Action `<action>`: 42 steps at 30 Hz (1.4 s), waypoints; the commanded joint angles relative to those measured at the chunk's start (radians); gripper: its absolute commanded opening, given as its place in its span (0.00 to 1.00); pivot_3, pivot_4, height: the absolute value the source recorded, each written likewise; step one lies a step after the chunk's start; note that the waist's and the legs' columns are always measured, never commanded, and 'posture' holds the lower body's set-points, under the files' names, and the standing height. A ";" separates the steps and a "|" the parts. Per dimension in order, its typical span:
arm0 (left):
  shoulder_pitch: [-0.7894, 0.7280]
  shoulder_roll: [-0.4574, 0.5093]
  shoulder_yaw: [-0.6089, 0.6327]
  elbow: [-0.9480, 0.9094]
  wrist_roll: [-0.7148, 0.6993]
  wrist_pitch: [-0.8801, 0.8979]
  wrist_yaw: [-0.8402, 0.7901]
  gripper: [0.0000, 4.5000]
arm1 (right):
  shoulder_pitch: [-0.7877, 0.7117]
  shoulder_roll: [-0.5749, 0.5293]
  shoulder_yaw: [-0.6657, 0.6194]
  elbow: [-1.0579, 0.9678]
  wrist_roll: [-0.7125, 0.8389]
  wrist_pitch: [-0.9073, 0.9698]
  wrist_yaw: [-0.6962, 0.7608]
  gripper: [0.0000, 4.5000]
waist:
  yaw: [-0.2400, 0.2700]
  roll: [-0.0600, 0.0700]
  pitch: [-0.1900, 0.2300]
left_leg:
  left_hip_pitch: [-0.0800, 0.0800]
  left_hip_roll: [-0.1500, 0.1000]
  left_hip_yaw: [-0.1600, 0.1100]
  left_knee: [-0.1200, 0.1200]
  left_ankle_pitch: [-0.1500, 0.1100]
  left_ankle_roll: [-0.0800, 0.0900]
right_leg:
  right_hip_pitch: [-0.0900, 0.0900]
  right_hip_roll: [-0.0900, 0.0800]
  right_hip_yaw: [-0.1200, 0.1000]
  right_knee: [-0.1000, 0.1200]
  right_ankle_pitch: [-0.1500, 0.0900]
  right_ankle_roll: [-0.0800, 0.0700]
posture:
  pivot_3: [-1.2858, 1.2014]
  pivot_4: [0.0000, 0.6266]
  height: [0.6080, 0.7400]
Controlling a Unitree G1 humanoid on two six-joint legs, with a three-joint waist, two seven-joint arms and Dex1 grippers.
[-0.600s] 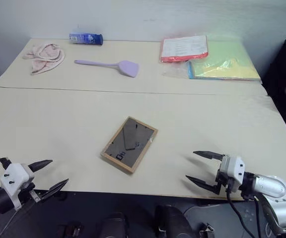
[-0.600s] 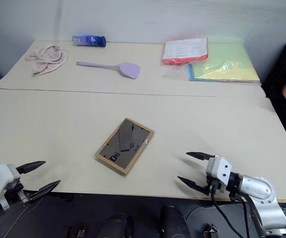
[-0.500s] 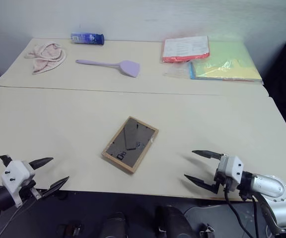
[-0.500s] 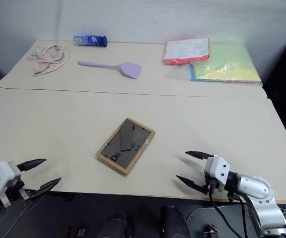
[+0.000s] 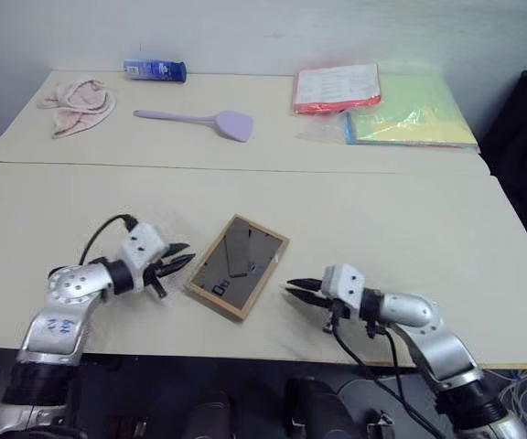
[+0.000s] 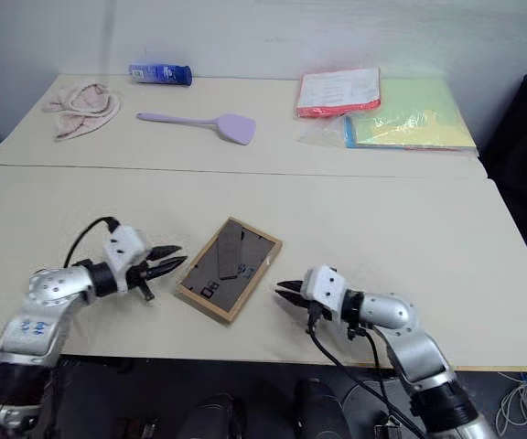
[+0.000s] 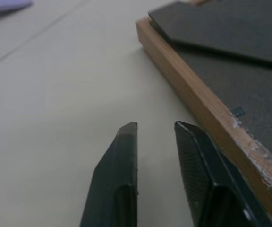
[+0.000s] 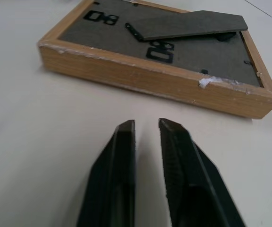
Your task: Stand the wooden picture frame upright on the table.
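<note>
Pale table [image 5: 410, 229], wooden picture frame [image 5: 237, 278] lying face down near front edge, grey back up, easel leg folded. Left gripper [image 5: 177, 259] just beside its left side, right gripper [image 5: 302, 290] just beside its right side. Both nearly closed, holding nothing, no contact.

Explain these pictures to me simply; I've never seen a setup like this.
This is a two-armed robot at a table. Two pictures look down from its head; the other two come from cameras on its wrists, looking along the black fingers. A picture frame lies back-up, leg folded flat. The left gripper and right gripper sit either side of it, both shut, holding nothing. Farther back: a cloth, a blue tube, a purple spatula, and papers.
</note>
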 commanded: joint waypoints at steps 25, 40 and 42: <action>0.005 0.138 0.232 -0.273 -0.587 1.147 -0.041 0.61 | -0.112 -0.122 -0.033 -0.023 0.035 0.113 0.128 0.00 | 0.004 0.000 0.000 | -0.001 0.000 -0.004 0.006 -0.002 0.002 | 0.003 -0.001 0.000 0.001 0.000 0.000 | 0.52 0.24 1.00; -0.371 -0.090 0.052 0.113 -0.866 1.403 0.389 0.95 | -0.136 -0.076 0.039 -0.069 -0.013 0.191 0.076 0.00 | 0.016 0.000 -0.001 | 0.000 -0.002 -0.006 0.009 -0.001 0.001 | 0.004 -0.001 0.001 0.002 0.000 0.000 | 0.52 0.24 1.00; -0.394 -0.109 0.048 0.153 -0.924 1.403 0.438 0.95 | -0.142 -0.073 0.041 -0.066 -0.018 0.192 0.076 0.00 | 0.025 0.000 -0.001 | 0.000 -0.002 -0.005 0.009 -0.001 0.001 | 0.004 -0.001 0.001 0.003 0.000 0.001 | 0.52 0.24 1.00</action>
